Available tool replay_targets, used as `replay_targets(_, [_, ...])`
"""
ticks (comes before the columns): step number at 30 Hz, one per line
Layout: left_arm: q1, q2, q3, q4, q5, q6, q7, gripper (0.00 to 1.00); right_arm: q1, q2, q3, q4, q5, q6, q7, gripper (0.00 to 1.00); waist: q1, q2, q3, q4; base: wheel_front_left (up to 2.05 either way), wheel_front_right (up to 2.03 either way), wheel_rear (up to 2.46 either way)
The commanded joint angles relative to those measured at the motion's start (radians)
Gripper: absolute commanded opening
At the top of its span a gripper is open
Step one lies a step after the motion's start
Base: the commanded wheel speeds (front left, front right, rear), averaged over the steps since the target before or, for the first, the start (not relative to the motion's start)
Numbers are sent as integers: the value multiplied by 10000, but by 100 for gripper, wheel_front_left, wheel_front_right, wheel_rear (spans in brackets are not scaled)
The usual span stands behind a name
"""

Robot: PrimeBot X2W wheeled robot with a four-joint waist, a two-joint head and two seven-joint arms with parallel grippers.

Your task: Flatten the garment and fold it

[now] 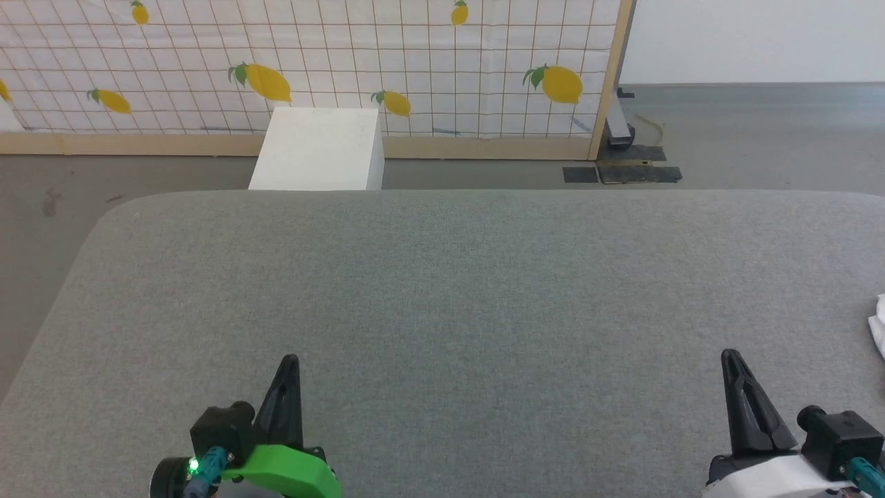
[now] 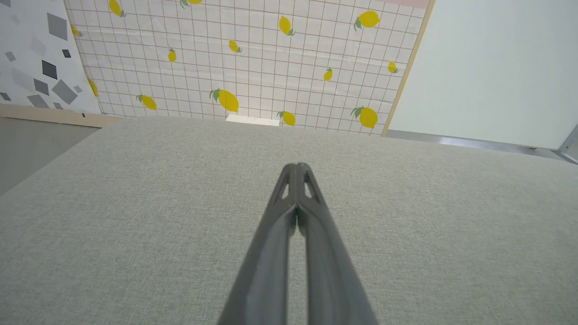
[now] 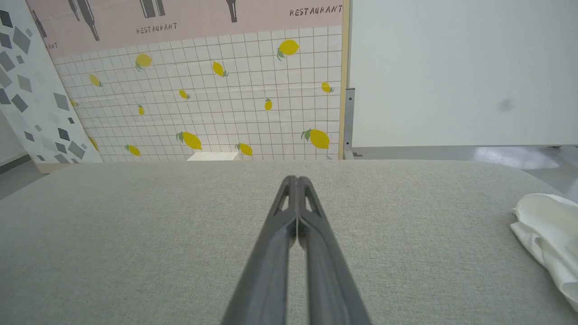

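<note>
At the far right edge of the counter (image 1: 442, 277) lies the crumpled white T-shirt (image 1: 879, 330), off to the right of the right claw (image 1: 733, 356); the left claw (image 1: 290, 361) sits much farther away. Both claws are pinched shut, holding nothing.

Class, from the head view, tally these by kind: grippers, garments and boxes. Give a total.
Grippers: 2, the left gripper and the right gripper
Garments: 1, the white garment
Boxes: 1, the white box
Total: 4
</note>
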Motion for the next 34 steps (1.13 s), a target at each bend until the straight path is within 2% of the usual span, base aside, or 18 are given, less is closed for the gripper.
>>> replay_targets(1, [-59, -7, 57, -77, 148, 10, 50, 0, -197, 5, 35, -6, -121, -2, 75, 0, 1, 0, 4, -5, 0, 0, 0])
replay_targets(34, [-167, -19, 350, -530, 748, 27, 741, 0, -616, 14, 242, -15, -471, -6, 608, 0, 1, 0, 102, -120, 0, 0, 0])
